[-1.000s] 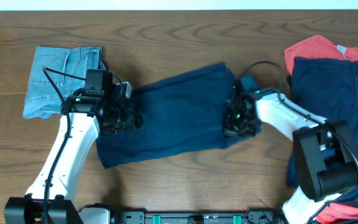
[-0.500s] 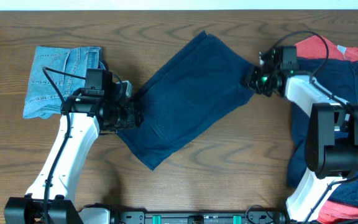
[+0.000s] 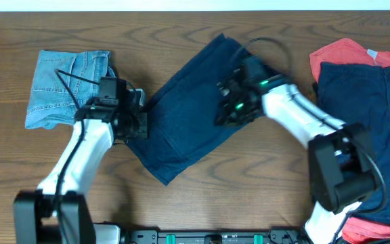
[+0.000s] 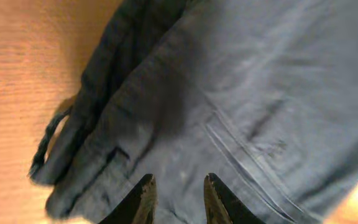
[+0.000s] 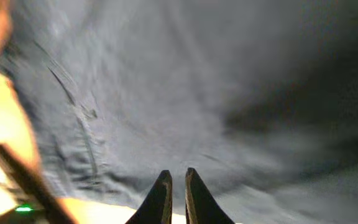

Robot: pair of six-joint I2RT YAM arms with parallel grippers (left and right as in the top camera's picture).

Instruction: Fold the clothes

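Observation:
The dark navy shorts (image 3: 188, 115) lie slantwise across the middle of the table, one end at the far side and the other toward the front. My left gripper (image 3: 143, 126) sits at their left edge by the waistband. In the left wrist view its fingers (image 4: 178, 182) stand a little apart, low over the cloth (image 4: 260, 74), with nothing pinched between them. My right gripper (image 3: 223, 114) hovers over the right half of the shorts. Its fingers (image 5: 177, 175) are nearly together with nothing in them, and navy cloth (image 5: 166, 81) fills the right wrist view.
Folded light-blue denim (image 3: 66, 88) lies at the far left, close behind my left arm. A pile of navy cloth (image 3: 364, 102) on coral-red cloth (image 3: 344, 51) covers the right side. Bare wood (image 3: 263, 190) shows in front of the shorts.
My right gripper pulled the right end of the shorts up toward the far side, turning them slantwise, then let go and moved left over their middle. The left gripper lowered a little and closed partway.

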